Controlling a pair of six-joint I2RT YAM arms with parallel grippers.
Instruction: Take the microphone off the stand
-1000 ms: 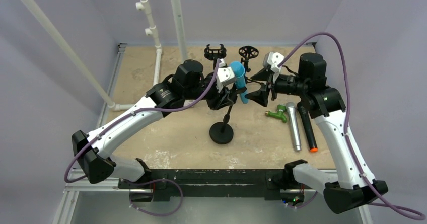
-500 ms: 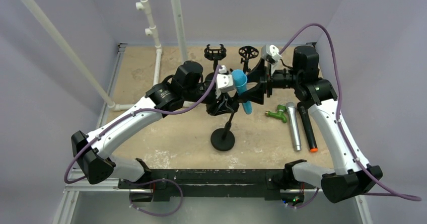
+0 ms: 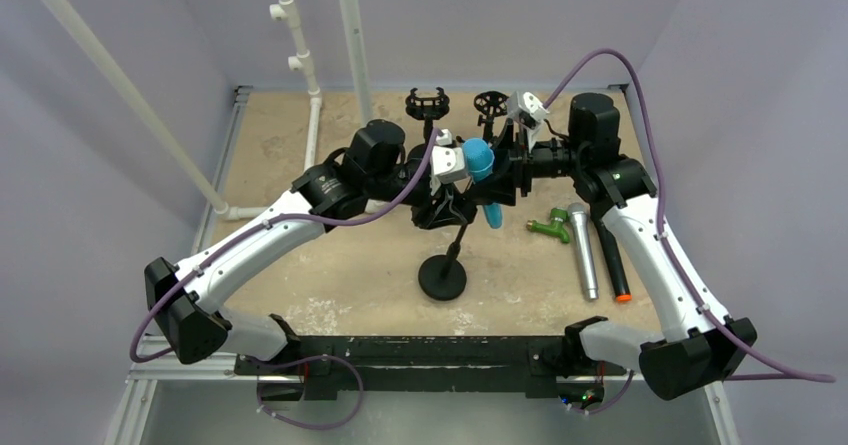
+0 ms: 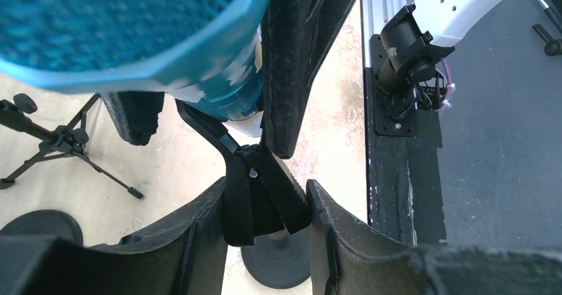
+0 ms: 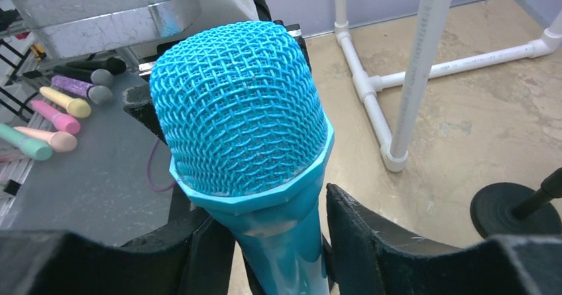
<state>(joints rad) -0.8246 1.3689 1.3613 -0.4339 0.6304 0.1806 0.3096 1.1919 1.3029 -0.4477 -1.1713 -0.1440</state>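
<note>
The blue microphone (image 3: 480, 163) sits tilted in the clip of a black stand with a round base (image 3: 442, 278) at mid table. My left gripper (image 3: 443, 205) is shut on the stand's black clip (image 4: 238, 176), one finger on each side of it. My right gripper (image 3: 503, 178) is closed round the microphone's handle (image 5: 285, 242) just below the mesh head (image 5: 238, 109). Its left finger touches the handle and a thin sliver of gap shows at its right finger (image 5: 358, 235). The microphone's lower end sticks out below both grippers.
A silver microphone (image 3: 583, 253), a black one with an orange tip (image 3: 611, 257) and a green fitting (image 3: 549, 227) lie at the right. Two small black stands (image 3: 427, 103) (image 3: 492, 102) stand at the back. White PVC pipes (image 3: 312, 130) rise at the back left.
My right gripper has moved left from beside the microphone onto its handle, and its fingers have come in around it. The left gripper has kept its hold on the stand clip.
</note>
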